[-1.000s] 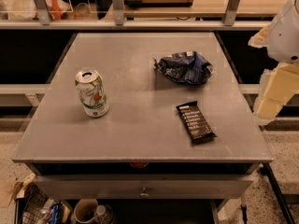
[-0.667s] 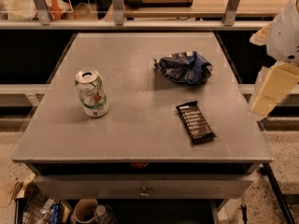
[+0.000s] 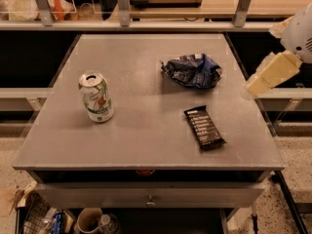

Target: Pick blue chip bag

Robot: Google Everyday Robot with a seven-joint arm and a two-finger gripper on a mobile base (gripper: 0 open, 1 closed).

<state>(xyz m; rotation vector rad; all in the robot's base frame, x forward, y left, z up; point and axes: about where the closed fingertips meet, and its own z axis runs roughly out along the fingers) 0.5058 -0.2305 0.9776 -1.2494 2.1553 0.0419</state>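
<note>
**Entry: blue chip bag, unpicked, right rear of surface**

Item 1. Blue chip bag (image 3: 192, 70). Crumpled dark navy foil with small white markings. It lies slumped on the right rear part of the grey surface (image 3: 146, 145), touching nothing else. With open space on every side, it appears laid out for a grasp from above. The creased foil will likely give and shift under pressure.

Item 2. Black bar wrapper (image 3: 204, 126). Flat, rectangular, white text. It lies near the bag on the front side, apart from it and angled toward the front right corner. Being dark like the bag, it reads as a distractor, set close enough to test the choice.

Item 3. Can (image 3: 96, 96). Pale with green print, upright on the left half, well apart from the bag and out of any likely approach path.

Item 4. Tool (image 3: 258, 83). Cream-coloured, slanting down from a white arm joint (image 3: 303, 32) at the right edge of view. It hangs past the right rim of the surface, level with the bag but apart from it, holding nothing. It is wide open. Its place suggests staging for a reach leftward over the rim; the pick is not yet begun.
</note>
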